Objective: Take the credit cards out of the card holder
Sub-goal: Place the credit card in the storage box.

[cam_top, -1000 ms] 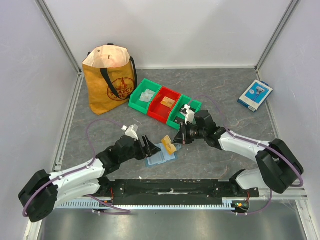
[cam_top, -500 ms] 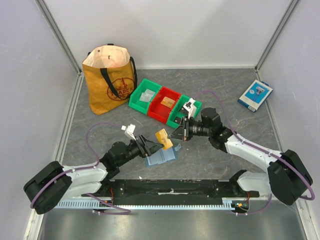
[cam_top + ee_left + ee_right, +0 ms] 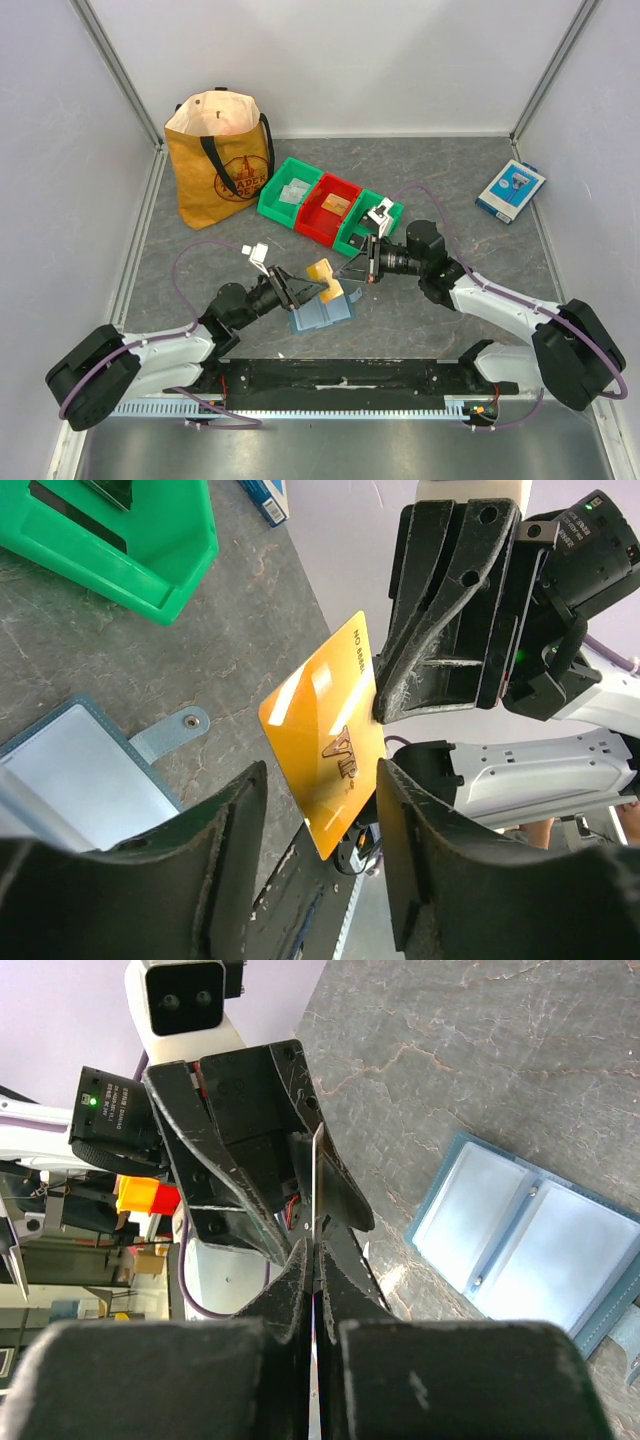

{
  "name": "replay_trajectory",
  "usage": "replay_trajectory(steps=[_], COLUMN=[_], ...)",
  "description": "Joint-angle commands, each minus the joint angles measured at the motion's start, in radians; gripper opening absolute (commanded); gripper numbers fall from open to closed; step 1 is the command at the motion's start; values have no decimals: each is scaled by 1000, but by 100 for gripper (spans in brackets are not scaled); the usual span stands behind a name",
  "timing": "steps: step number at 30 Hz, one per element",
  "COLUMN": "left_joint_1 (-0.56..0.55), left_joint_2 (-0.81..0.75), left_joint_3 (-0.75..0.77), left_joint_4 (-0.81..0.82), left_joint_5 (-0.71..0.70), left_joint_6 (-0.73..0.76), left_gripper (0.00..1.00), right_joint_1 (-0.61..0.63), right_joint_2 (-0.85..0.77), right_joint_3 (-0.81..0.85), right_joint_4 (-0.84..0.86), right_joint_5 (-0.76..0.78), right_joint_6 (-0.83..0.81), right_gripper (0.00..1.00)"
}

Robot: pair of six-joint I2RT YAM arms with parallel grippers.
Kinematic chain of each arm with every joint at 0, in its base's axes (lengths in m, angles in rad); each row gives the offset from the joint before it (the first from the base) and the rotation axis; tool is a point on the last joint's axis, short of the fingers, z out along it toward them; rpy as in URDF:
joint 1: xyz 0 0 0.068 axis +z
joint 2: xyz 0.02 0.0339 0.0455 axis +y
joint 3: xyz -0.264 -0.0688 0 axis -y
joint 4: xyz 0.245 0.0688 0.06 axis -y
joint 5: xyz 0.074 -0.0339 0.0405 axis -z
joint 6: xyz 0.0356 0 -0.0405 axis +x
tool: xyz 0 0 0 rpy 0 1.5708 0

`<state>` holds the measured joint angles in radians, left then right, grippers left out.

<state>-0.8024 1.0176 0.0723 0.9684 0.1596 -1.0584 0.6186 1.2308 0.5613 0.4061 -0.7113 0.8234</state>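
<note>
The orange card (image 3: 321,272) is a thin, glossy rectangle with dark print on its face. It is held in the air between the two arms, just over the far edge of the card holder (image 3: 322,313). The right pincer (image 3: 356,272) has its black, ribbed fingers pressed together on the card's right edge, pinching it. The left pincer (image 3: 303,289) is spread: its two scuffed black fingers (image 3: 235,820) stand on either side of the card's left part. In the left wrist view a gap shows on each side, so they are not touching it.

The card holder lies open and flat on the grey, marble-veined table (image 3: 450,190), near the middle of the near edge. It has a dusty-blue cover, paler smooth pockets inside, and a small tab with a round snap. Farther back stands a row of hard plastic bins (image 3: 318,232), green, red and green. At far left is a mustard fabric tote bag (image 3: 222,165) with black straps.
</note>
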Motion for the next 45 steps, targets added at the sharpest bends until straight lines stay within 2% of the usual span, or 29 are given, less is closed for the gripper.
replay_trajectory(steps=[1, 5, 7, 9, 13, 17, 20, 23, 26, 32, 40, 45], left_joint_1=[5, 5, 5, 5, 5, 8, 25, 49, 92, 158, 190, 195], left_joint_2=[16, 7, -4, -20, -53, -65, -15, 82, 212, 487, 752, 858], left_joint_3=[30, 30, 32, 29, 27, 102, 184, 294, 389, 635, 901, 992], left_joint_4=[55, 67, 52, 32, -28, -193, -258, -342, -346, -436, -580, -626], left_joint_5=[-5, -5, -17, -40, -153, -299, -370, -426, -427, -428, -457, -468], left_joint_6=[-12, -31, -40, -52, -106, -146, -155, -189, -247, -370, -435, -485], left_gripper=[46, 15, 3, 2, 2, 2, 2, 2, 2, 2, 2, 2], right_joint_1=[-2, -3, -5, -11, -23, -22, -23, -23, -23, -23, -23, -23], right_joint_2=[-19, -16, -14, -22, -69, -131, -197, -275, -345, -487, -550, -565], right_joint_3=[-8, -17, -23, -28, -14, 8, 0, -6, -9, -14, -14, -14], right_joint_4=[63, 53, 46, 27, -71, -222, -306, -381, -458, -556, -642, -662], right_joint_5=[-25, -5, 6, 32, 114, 223, 318, 427, 533, 674, 705, 731], right_joint_6=[20, 8, 3, -6, -70, -168, -214, -250, -273, -302, -360, -382], right_gripper=[0, 0, 0, 1, 27, 65, 82, 93, 98, 98, 98, 98])
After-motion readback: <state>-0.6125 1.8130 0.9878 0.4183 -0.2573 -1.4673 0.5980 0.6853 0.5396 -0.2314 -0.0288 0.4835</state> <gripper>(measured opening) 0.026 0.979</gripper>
